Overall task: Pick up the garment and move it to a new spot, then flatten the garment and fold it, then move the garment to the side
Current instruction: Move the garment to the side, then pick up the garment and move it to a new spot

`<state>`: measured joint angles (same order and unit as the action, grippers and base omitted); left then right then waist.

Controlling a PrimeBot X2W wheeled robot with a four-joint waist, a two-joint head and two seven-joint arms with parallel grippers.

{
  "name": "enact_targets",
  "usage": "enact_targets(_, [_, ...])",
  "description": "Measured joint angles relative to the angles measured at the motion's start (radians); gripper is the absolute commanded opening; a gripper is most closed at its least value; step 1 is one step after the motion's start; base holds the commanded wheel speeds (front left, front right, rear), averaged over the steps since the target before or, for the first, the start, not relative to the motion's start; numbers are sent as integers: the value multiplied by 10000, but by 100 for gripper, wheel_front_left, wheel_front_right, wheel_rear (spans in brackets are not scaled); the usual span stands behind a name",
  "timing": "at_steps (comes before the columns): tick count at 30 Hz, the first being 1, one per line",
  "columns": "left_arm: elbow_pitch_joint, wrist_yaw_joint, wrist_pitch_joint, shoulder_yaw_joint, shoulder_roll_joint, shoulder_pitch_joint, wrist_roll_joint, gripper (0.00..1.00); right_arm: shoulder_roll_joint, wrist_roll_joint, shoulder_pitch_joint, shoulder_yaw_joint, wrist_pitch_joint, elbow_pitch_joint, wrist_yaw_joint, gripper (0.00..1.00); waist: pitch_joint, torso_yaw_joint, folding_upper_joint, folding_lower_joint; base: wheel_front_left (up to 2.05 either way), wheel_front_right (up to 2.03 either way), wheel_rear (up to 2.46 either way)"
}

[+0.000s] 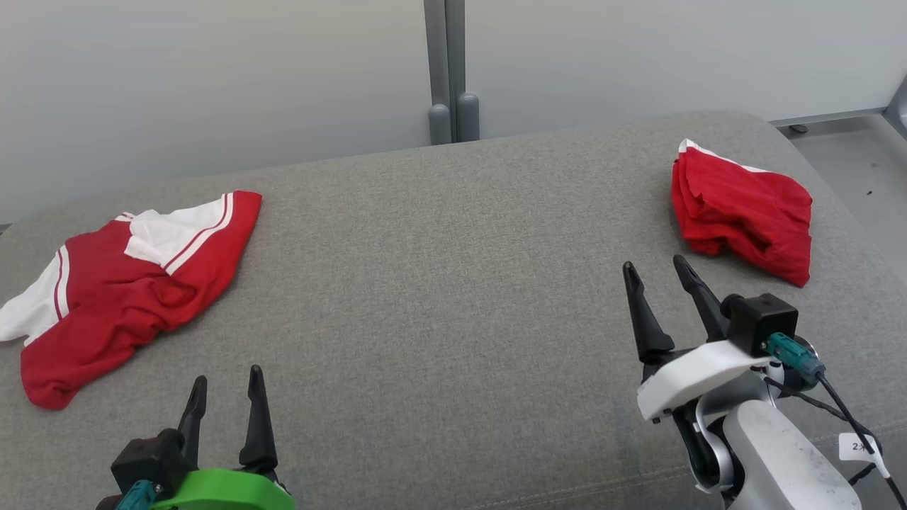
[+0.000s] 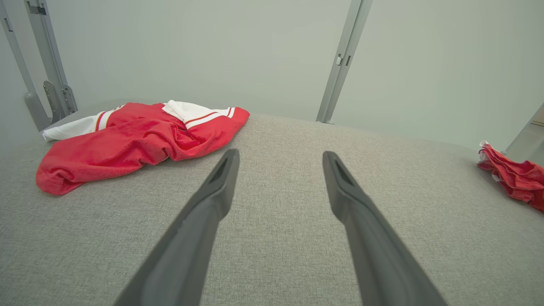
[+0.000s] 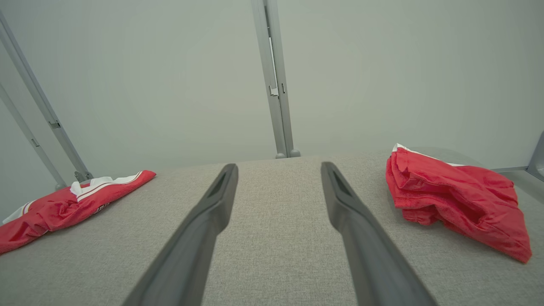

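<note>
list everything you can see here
loose garment: one, red and white, crumpled at the surface's left
folded garment: one, red with a white edge, bunched at the surface's far right
surface: one, grey fabric, under both garments
posts: two, grey, side by side behind the surface's middle
wall: pale grey, behind the surface
left gripper: one, dark fingers on a green mount, lower left, open, holding nothing
right gripper: one, dark fingers on a white mount, lower right, open, holding nothing
</note>
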<state>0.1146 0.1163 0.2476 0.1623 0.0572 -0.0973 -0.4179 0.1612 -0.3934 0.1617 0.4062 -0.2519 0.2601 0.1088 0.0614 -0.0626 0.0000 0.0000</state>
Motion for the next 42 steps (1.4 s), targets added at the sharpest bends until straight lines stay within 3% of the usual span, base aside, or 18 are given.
enact_targets(25, [-236, 2, 10, 142, -50, -63, 113, 100, -94, 430, -1257, -673, 0, -926, 92, 100, 17, 151, 0, 0, 0, 0, 0])
enact_targets(35, [-232, 2, 10, 288, -58, -58, 267, 100, -96, 502, -1496, -717, 0, -1089, 146, 100, 72, 937, 0, 0, 0, 0, 0])
enact_targets(42, [-430, 29, 12, -201, -61, -74, 284, 100, -253, 529, -1493, -255, 0, -1076, -161, 100, 120, 1805, 0, 0, 0, 0, 0])
